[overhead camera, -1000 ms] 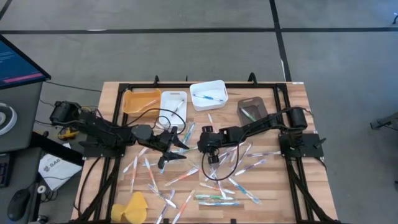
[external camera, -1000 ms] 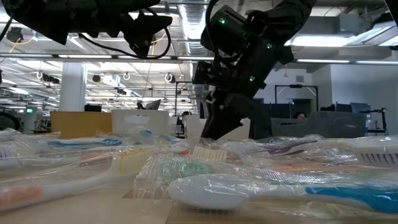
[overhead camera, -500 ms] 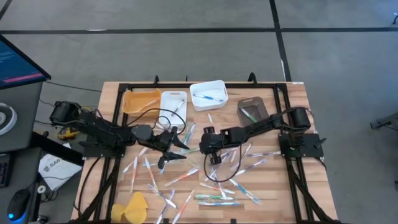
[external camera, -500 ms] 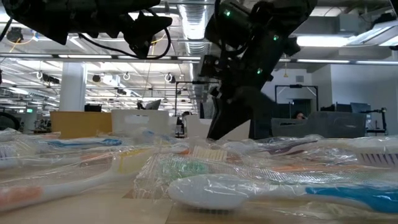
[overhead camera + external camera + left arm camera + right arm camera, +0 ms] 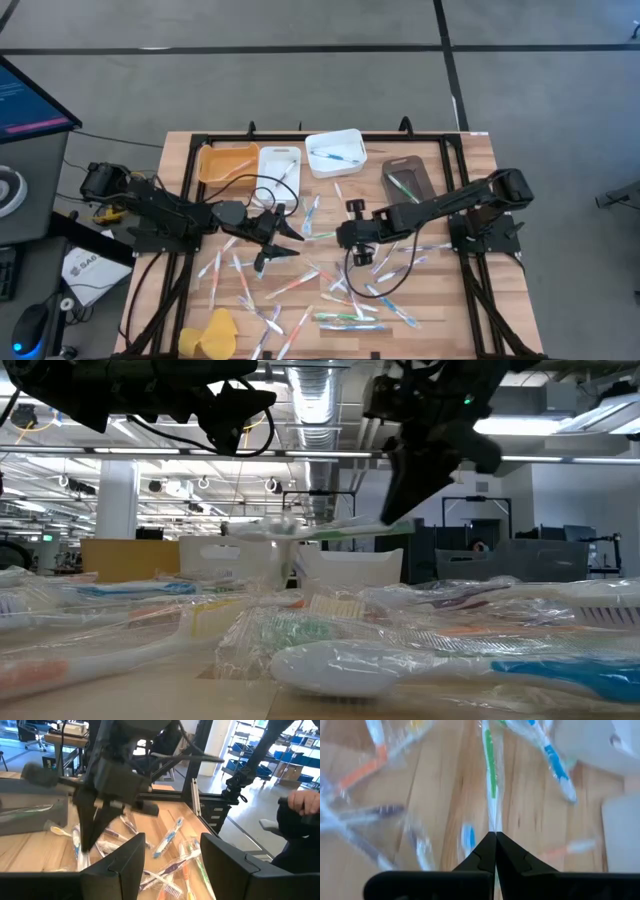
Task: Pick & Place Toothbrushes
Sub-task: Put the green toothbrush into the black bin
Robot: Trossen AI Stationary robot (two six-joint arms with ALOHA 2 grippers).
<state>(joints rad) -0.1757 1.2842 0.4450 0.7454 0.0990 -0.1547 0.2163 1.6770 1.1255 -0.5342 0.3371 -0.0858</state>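
Note:
Many wrapped toothbrushes (image 5: 340,290) lie scattered on the wooden table. My right gripper (image 5: 338,237) hangs above the middle of the pile, shut on a green-handled toothbrush (image 5: 490,775) in a clear wrapper. In the low view this toothbrush (image 5: 300,532) hangs roughly level, well above the table. My left gripper (image 5: 280,248) waits left of centre, held level and open, with nothing between its fingers (image 5: 125,857). A few toothbrushes lie in the far bins. My right gripper pinches one end of the wrapped green toothbrush (image 5: 493,824) between its two fingertips. The fingers slant down from the table's right side and lie along the toothbrush, which runs on past them. It is lifted clear of the pile, about level.
Along the far edge stand an orange bin (image 5: 228,160), two white bins (image 5: 279,165) (image 5: 335,152) and a brown bin (image 5: 407,178). A yellow lump (image 5: 212,333) lies at the near left corner. A black frame runs around the table.
My right gripper has risen from the pile and drawn a little toward the table's right edge. The green toothbrush has come up with it, from lying among the others to hanging level, clear of the table.

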